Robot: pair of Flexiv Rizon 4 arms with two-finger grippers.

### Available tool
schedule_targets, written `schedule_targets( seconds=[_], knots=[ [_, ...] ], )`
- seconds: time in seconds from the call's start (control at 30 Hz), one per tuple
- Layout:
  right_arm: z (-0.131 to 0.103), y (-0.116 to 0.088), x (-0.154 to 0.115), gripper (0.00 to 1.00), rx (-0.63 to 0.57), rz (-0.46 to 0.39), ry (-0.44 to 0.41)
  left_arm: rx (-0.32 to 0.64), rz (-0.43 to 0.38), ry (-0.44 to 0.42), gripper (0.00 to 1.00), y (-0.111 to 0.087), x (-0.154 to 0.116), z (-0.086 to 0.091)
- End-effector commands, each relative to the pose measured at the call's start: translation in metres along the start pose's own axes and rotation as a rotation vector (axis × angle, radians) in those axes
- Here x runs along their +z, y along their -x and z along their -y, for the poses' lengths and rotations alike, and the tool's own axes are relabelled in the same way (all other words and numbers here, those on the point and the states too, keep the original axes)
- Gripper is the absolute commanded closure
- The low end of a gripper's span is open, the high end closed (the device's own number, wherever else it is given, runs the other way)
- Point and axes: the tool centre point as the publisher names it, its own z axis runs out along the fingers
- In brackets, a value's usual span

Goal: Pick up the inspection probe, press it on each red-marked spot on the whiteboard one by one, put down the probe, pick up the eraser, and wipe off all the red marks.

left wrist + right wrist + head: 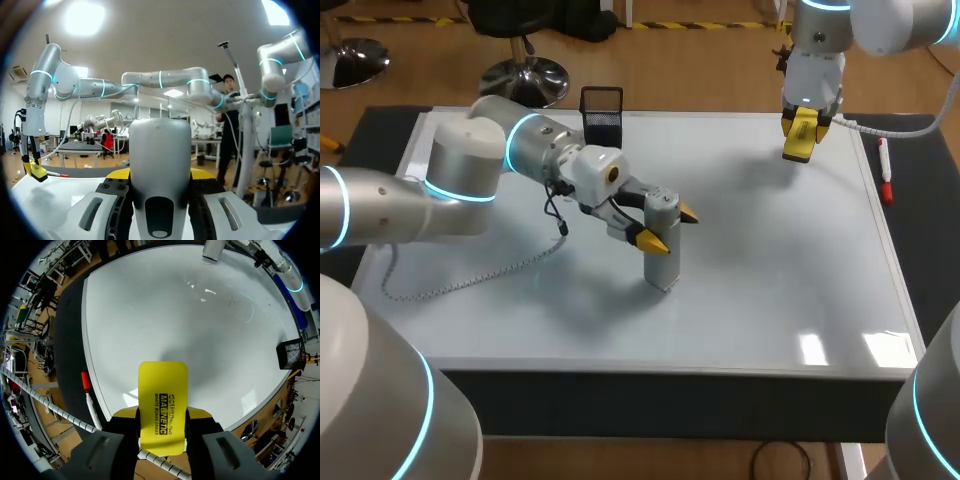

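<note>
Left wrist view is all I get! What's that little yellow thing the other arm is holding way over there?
Observer: A yellow eraser, gripped in the right end effector over the far right part of the whiteboard.
Operator: Is my probe touching the board?
Observer: It doesn't look so: the probe stands upright in the left end effector, lower end above the board.
Operator: Any red spots on it?
Observer: None that I can see.

Bright overhead light leaves glare patches and soft shadows on the whiteboard (770, 270).
</note>
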Motion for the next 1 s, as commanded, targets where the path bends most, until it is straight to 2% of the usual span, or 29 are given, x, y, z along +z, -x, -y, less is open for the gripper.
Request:
schedule_targets(
  seconds=[0.03, 0.6, 1.0],
  knots=[
    [0.000, -0.001, -0.001, 1.00, -0.002, -0.003, -0.002, -0.001, -0.013, 0.001, 1.00, 0.006, 0.002, -0.004],
    [0.000, -0.001, -0.001, 1.00, -0.002, -0.003, -0.002, -0.009, -0.019, 0.030, 1.00, 0.016, 0.000, -0.019],
    [0.000, -0.001, -0.001, 1.00, -0.002, -0.003, -0.002, -0.024, -0.015, 0.051, 1.00, 0.016, -0.002, -0.026]
  ],
)
